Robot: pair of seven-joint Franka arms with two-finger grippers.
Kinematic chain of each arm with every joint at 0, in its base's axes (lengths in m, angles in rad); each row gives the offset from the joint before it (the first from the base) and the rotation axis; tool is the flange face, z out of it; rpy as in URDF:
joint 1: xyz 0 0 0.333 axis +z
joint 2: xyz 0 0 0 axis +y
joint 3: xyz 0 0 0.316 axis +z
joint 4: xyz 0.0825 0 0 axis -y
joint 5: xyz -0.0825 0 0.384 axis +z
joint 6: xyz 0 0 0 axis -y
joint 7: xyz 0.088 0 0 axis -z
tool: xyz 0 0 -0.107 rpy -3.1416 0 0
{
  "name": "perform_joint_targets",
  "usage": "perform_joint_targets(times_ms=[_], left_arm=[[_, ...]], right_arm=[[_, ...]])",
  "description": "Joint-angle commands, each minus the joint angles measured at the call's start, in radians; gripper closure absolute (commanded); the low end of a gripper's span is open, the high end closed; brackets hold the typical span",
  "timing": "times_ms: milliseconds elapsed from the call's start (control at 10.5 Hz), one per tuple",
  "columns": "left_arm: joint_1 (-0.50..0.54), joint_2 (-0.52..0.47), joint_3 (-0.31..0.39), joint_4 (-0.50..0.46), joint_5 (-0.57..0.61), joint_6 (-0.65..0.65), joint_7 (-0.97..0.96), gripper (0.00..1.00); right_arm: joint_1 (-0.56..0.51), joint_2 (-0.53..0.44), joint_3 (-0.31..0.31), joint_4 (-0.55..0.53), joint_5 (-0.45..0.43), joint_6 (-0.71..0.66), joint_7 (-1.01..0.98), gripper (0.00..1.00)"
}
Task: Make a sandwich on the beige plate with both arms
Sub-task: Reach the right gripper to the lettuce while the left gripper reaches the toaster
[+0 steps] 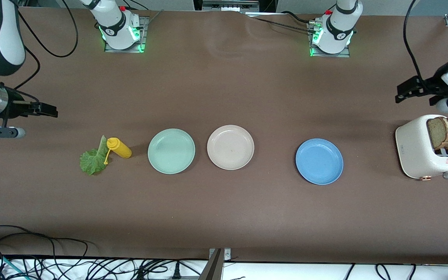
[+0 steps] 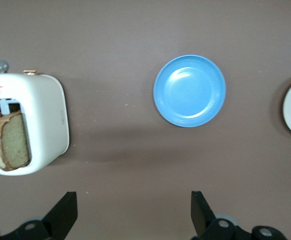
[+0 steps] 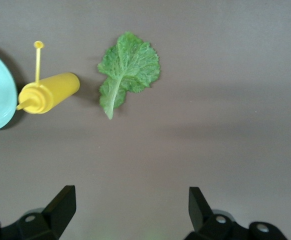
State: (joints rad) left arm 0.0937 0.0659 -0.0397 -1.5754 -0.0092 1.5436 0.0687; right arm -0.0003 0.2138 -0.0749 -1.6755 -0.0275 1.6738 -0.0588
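The beige plate (image 1: 230, 147) is sitting bare mid-desk, between a mint plate (image 1: 171, 151) and a blue plate (image 1: 319, 161). Two toast slices (image 1: 446, 132) are standing in the white toaster (image 1: 422, 155) at the left arm's end; the lettuce leaf (image 1: 93, 160) is lying beside a yellow bottle (image 1: 119, 148) (tipped over). The left gripper (image 2: 134, 210) is hovering with jaws released near the toaster, the right gripper (image 3: 131, 209) likewise near the lettuce.
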Motion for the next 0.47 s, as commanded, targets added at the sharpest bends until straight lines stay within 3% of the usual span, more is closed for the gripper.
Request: perform_joint_targets(times_ms=[0,380], left_arm=[[0.114,0.081,-0.003,0.028,-0.018,-0.002,0.083,0.0],[0.259,0.217,-0.003,0.029,0.024,0.168,0.246,0.0]], right_arm=[[-0.004,0.06,-0.008,0.0,0.031,0.036,-0.001,0.0],[-0.006,0.168,-0.008,0.0,0.034,0.124,-0.001,0.0]])
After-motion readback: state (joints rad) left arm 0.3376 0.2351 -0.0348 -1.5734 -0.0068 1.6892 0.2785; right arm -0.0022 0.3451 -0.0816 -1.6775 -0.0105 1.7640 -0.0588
